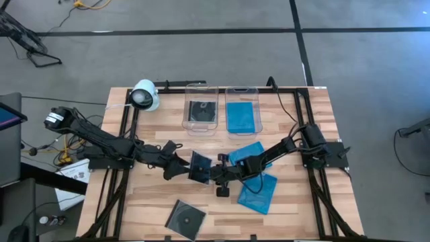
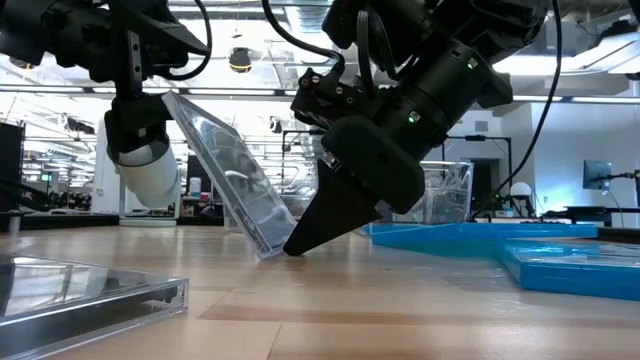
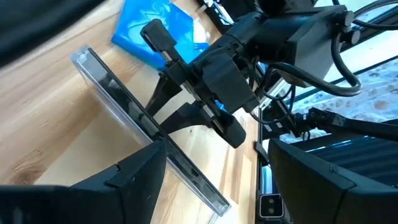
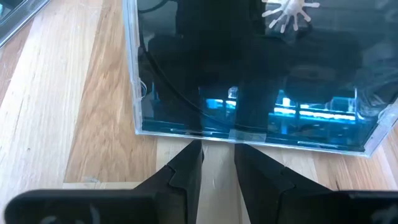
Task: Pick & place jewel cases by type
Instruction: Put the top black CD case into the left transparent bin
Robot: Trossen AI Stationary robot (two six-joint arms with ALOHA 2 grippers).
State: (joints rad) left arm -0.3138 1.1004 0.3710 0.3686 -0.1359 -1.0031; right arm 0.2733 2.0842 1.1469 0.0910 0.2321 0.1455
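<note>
You have a clear case point(image 1: 199, 166) tilted on its edge mid-tabletop point(image 1: 295, 208), between both grippers. Your right gripper point(image 1: 212, 173) has its fingers grasping the case's lower edge; your left gripper point(image 1: 180, 165) has its fingers released, straddling the case. Two blue cases point(image 1: 259, 191) lie just beside the right arm, another clear case point(image 1: 185, 218) nearer the front edge.

A tilted case point(image 1: 200, 166) stands between 2 grippers, mid-table.

Wooden table point(image 1: 151, 202) with two tubs point(image 1: 201, 124), blue jewel cases point(image 1: 258, 193), two clear cases point(image 1: 185, 219).
</note>
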